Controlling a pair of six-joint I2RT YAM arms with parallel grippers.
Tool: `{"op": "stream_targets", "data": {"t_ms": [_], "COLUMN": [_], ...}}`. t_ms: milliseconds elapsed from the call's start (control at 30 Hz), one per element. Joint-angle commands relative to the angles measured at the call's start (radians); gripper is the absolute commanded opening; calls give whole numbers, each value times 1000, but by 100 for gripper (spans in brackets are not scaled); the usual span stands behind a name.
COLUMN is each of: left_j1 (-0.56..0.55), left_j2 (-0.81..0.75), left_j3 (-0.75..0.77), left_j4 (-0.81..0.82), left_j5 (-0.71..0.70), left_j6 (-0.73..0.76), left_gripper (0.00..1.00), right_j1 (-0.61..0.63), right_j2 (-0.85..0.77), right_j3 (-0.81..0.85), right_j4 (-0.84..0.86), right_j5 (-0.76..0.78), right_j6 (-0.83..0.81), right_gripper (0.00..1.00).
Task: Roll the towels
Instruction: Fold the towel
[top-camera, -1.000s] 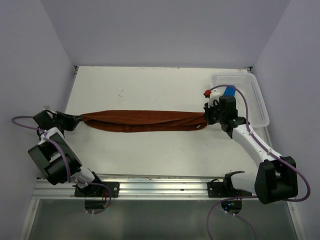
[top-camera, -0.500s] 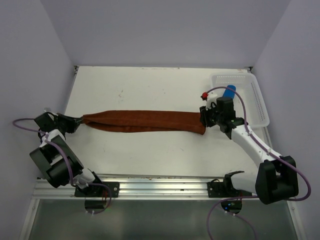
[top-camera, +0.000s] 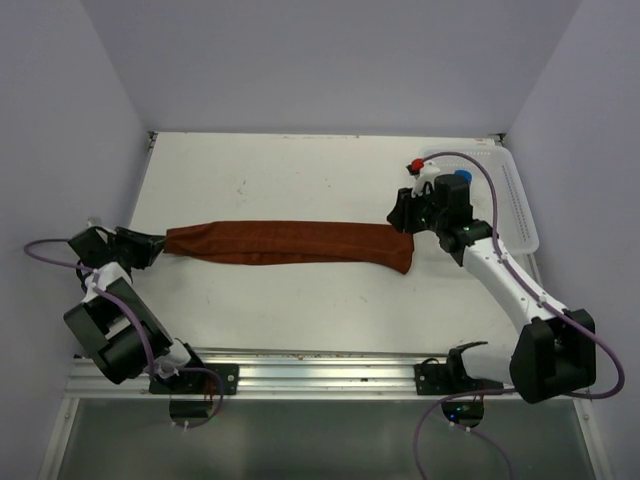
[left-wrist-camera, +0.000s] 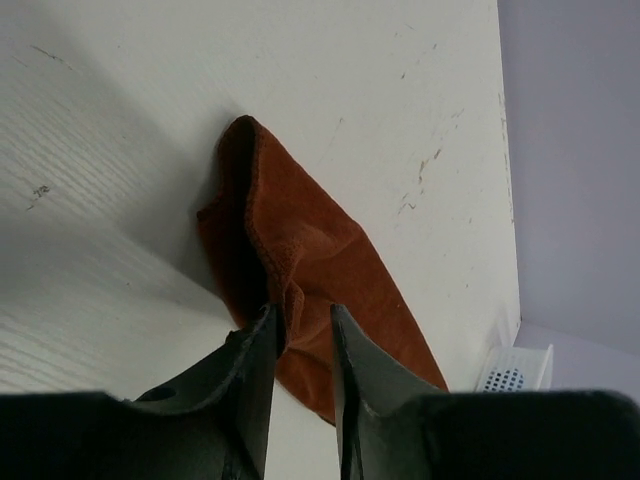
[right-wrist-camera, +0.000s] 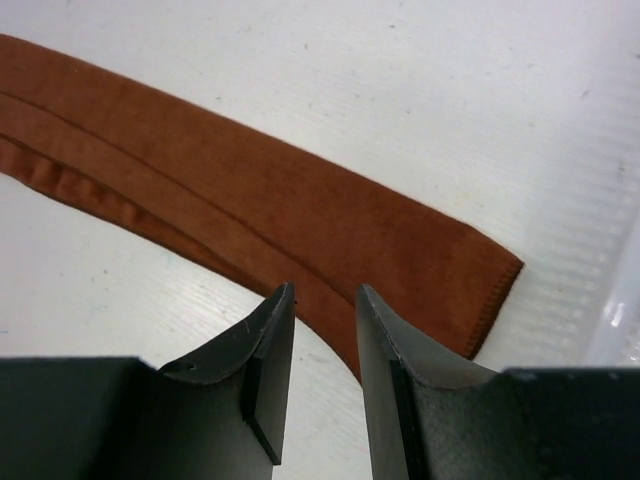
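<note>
The rust-brown towel (top-camera: 290, 241) lies as a long folded strip across the table, flat at its right end (right-wrist-camera: 300, 200). My left gripper (top-camera: 148, 246) is at the strip's left end (left-wrist-camera: 300, 240). Its jaws (left-wrist-camera: 302, 312) stand slightly open, and a fold of cloth rests between the tips against the left finger. My right gripper (top-camera: 402, 214) hovers just above the right end. It is open (right-wrist-camera: 326, 290) with nothing between its fingers. A bit of the blue towel (top-camera: 461, 184) shows in the basket, mostly hidden behind the right arm.
The white mesh basket (top-camera: 518, 205) stands at the table's right edge, close behind the right wrist; a corner of it shows in the left wrist view (left-wrist-camera: 515, 368). The left arm sits at the table's left edge, near the wall.
Both grippers have opened. The right one let go of the towel's right end and drew up and back; that end now lies flat. The left jaws have parted around the left end.
</note>
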Motion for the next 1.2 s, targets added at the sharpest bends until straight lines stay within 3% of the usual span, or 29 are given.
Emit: {"op": "stream_targets", "data": {"t_ms": [0, 100, 267, 467, 567, 800, 967, 1167], "left_j1": [12, 12, 11, -11, -81, -253, -312, -338], "left_j2": [-35, -55, -96, -144, -167, -38, 23, 120], "left_j3": [10, 27, 82, 205, 259, 400, 403, 449], "left_j4": [-36, -82, -168, -312, -303, -276, -236, -262], "left_j5": [-21, -59, -151, -398, -490, -395, -409, -438], "left_j6": [36, 63, 123, 217, 232, 304, 347, 405], "left_gripper": [33, 42, 46, 56, 58, 62, 62, 63], "right_j1": [57, 85, 98, 137, 137, 138, 134, 108], "right_j2": [48, 89, 146, 195, 227, 295, 348, 443], "right_j3": [27, 36, 76, 139, 173, 222, 240, 317], "right_j4": [58, 55, 24, -63, -130, -242, -264, -292], "right_j5": [-54, -34, -14, 49, 99, 255, 400, 468], "right_j6": [94, 95, 126, 138, 137, 114, 97, 111], "right_gripper": [34, 35, 35, 41, 43, 46, 47, 48]}}
